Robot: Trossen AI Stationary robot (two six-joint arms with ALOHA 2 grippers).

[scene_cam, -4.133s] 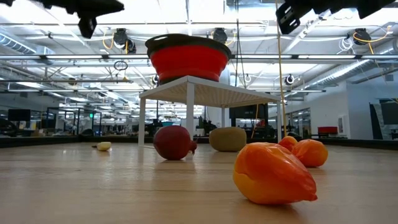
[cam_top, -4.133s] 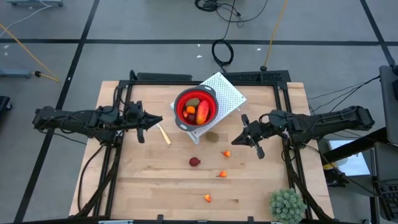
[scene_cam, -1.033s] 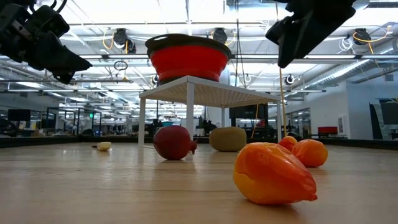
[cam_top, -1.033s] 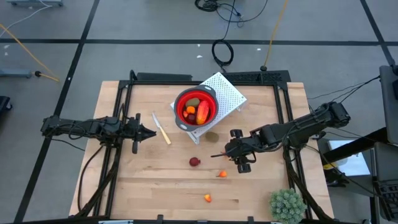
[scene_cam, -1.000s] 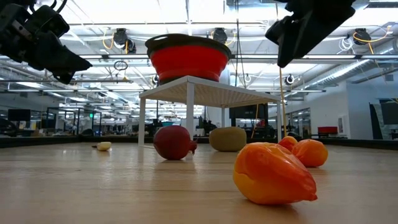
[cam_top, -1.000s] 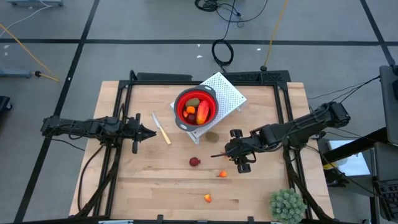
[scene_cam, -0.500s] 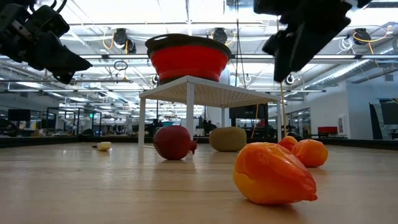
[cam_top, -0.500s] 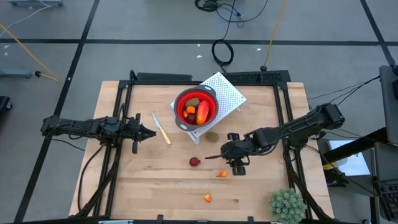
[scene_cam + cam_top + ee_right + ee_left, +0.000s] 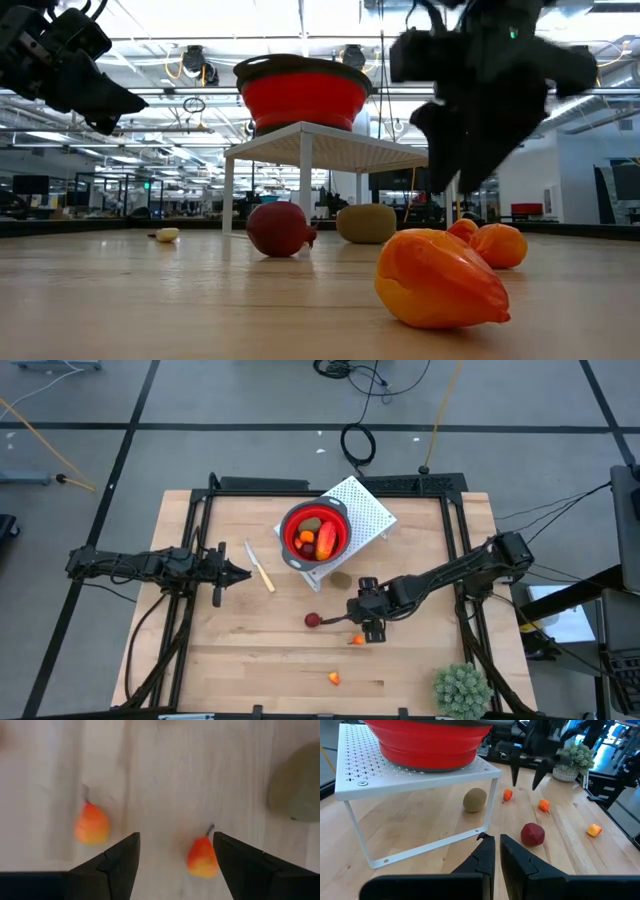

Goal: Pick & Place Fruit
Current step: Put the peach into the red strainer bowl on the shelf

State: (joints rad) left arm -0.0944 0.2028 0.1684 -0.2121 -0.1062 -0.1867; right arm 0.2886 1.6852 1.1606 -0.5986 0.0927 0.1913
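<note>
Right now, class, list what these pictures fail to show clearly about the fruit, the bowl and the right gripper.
- Red bowl, low view: its contents are hidden by its own wall.
- Right gripper, low view: blurred, and its arm is cut off by the top edge.
- Olive-brown oval, right wrist view: cut off by the picture's edge.
- Fruit in the bowl, high view: pieces too small to show fine detail.

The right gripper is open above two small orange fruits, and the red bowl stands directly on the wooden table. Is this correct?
Not quite. The right gripper is open above the orange fruits, but the red bowl stands on a white perforated rack, not the table; the left wrist view shows it.
</note>
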